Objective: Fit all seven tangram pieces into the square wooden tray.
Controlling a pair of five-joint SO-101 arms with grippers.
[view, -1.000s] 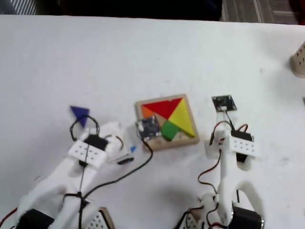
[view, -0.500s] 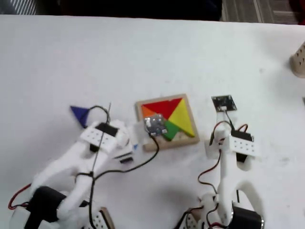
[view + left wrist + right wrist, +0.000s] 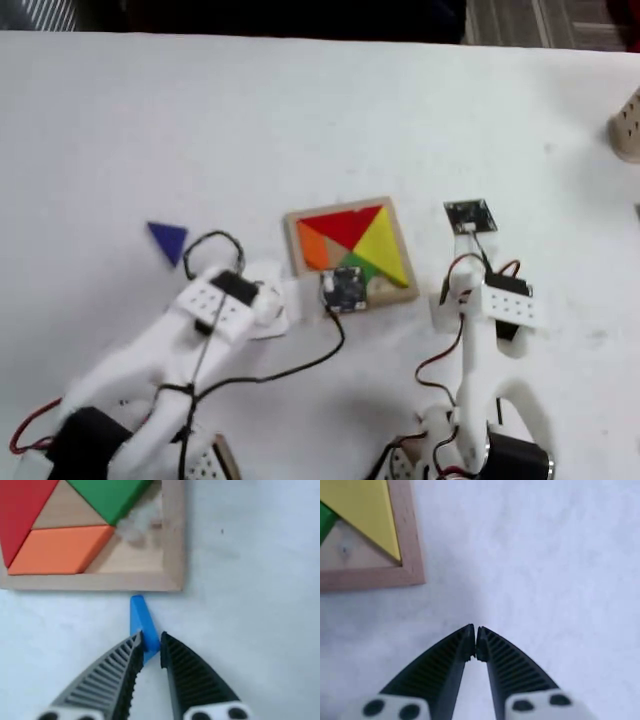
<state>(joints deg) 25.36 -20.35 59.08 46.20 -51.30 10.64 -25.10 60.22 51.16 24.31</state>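
Being clamped edgewise in the left gripper [image 3: 150,644], the blue piece [image 3: 138,614] should be lifted over the tray [image 3: 173,535] rim, then laid flat.

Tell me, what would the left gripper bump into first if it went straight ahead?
Probably the wooden rim of the tray: the blue piece in the left gripper points right at it.

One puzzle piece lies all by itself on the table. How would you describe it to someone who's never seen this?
Start at the square wooden tray in the middle of the white table. To its left, on the left arm's side, a dark blue triangle lies flat and alone. Unlike the lighter blue piece in the left gripper, nothing touches it.
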